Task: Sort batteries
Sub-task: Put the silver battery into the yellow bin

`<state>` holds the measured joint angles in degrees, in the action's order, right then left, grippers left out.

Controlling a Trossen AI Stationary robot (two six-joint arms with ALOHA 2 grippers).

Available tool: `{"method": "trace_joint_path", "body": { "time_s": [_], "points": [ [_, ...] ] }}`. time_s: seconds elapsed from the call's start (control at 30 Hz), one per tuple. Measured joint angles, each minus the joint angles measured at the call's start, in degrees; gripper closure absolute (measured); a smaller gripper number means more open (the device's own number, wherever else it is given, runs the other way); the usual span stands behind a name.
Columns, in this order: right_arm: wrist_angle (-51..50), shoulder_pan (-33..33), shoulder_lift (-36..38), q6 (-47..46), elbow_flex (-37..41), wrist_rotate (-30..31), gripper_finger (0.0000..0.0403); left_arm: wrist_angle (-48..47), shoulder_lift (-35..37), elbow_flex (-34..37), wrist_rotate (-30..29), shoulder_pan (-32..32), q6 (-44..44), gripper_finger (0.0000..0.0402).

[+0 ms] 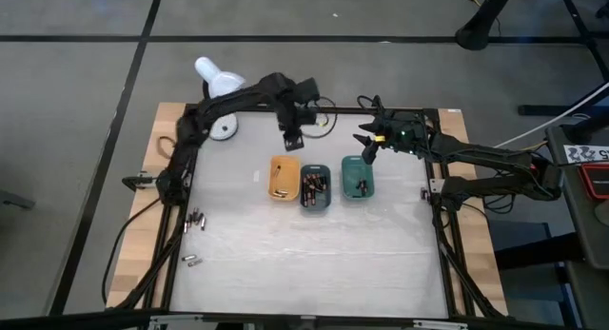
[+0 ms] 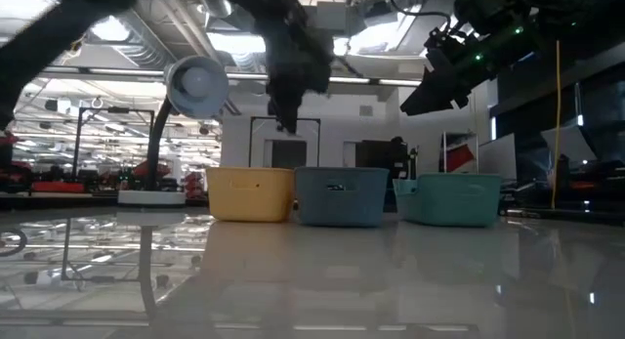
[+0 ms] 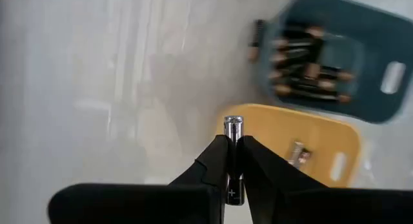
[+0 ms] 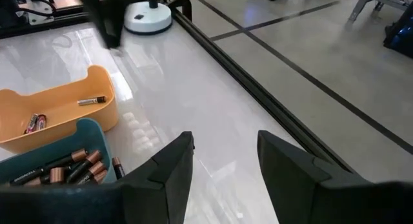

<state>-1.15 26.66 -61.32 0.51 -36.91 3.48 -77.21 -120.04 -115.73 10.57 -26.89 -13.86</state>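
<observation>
**Sorting partly done: one cell in hand, a few still loose**

Roughly midway, by my reading. The table (image 1: 304,263) carries three small trays in a row near its far middle: the orange tray (image 1: 283,178), the dark teal tray (image 1: 316,191) and the green tray (image 1: 358,177), standing just beside one another.

Left arm: raised above the table just behind the orange tray. The left gripper (image 3: 233,153) has its fingers pinched on a single battery (image 3: 233,130), held lengthwise between the tips with its silvery cap sticking out past them. In the left wrist view the orange and teal trays lie beyond it, so I judge this cell is on its way to a tray, not yet dropped.

Right arm: raised near the far edge, behind the green tray. The right gripper (image 4: 222,162) hangs with its fingers spread and nothing between them.

Done so far:
- teal tray holds the largest lot, a pile of batteries (image 4: 71,164), several with coppery ends;
- orange tray holds a few cells (image 4: 91,101);
- green tray shows at least one dark item; count cannot be told.

Left to do:
- a small cluster of loose batteries (image 1: 197,219) near the table's left edge;
- a further loose pair (image 1: 192,261) closer to the near edge, well apart from the trays.
</observation>
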Motion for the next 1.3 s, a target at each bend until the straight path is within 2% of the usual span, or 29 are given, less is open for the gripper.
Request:
{"method": "trace_joint_path", "body": {
  "time_s": [0.27,0.33,0.43,0.7,0.97,1.13,1.3],
  "points": [
    [0.22,0.01,0.00,0.04,0.00,0.00,0.0230,25.05,20.20,34.69,-0.35,9.33,8.64,0.0376],
    [0.75,0.01,0.00,0.00,0.00,0.00,0.0230,31.39,23.06,41.39,-0.87,10.91,10.17,0.0370],
    [1.54,0.00,0.00,-0.06,0.00,0.00,0.0230,36.82,25.25,47.34,-2.11,12.20,10.48,0.0358],
    [1.70,0.00,0.00,-2.03,0.00,0.00,0.0230,42.54,25.80,53.23,-5.03,12.68,10.18,0.0334],
    [2.50,0.01,-0.07,-0.22,0.00,2.28,0.0230,37.96,27.22,53.34,-5.53,12.97,5.11,0.0315],
    [5.16,0.02,-1.67,2.53,0.00,3.62,0.0230,29.44,30.86,53.34,-5.79,14.40,14.10,0.0314],
    [6.90,0.02,-4.52,4.50,0.00,3.50,0.0230,22.52,36.86,53.34,-9.91,20.33,25.51,0.0322]
  ]
}}
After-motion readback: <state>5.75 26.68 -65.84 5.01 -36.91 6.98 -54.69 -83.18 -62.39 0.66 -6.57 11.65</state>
